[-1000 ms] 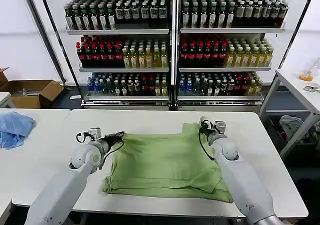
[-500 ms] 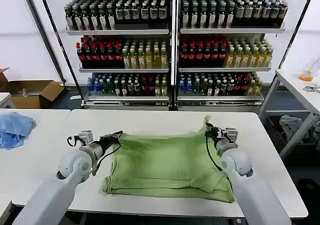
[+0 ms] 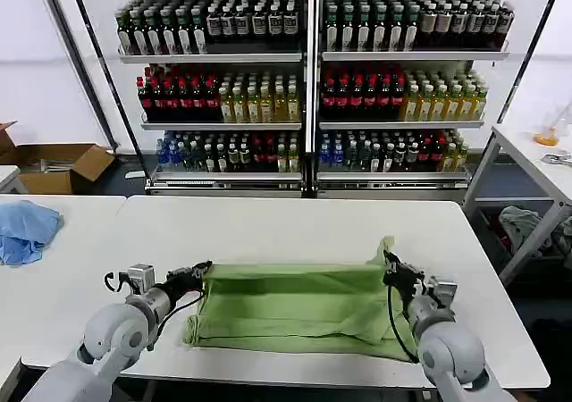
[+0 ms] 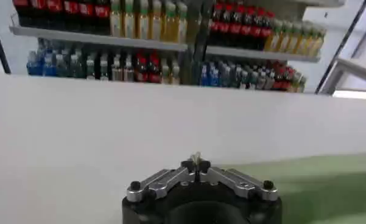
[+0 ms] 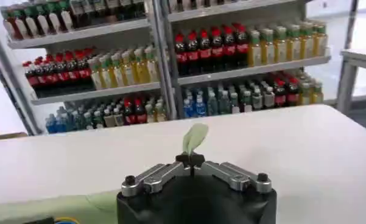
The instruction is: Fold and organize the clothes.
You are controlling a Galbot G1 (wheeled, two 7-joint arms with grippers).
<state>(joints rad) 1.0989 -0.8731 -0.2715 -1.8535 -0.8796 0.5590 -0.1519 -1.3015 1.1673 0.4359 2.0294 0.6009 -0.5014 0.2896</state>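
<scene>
On the white table (image 3: 268,223), both end effectors, left (image 3: 201,269) and right (image 3: 391,265), clamped on the polo shirt (image 3: 295,308)

Over the last second both arms have drawn back toward the robot, and the left tool (image 3: 202,269) and right tool (image 3: 391,265) have carried the polo shirt's (image 3: 295,308) far edge with them. That edge is now held up in the air above the shirt. The shirt's spread on the desk (image 3: 295,219) has shrunk to a narrower band.

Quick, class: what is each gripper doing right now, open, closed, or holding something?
Left gripper: closed on the green shirt at its far left corner.
Right gripper: closed on the shirt's far right corner.
</scene>
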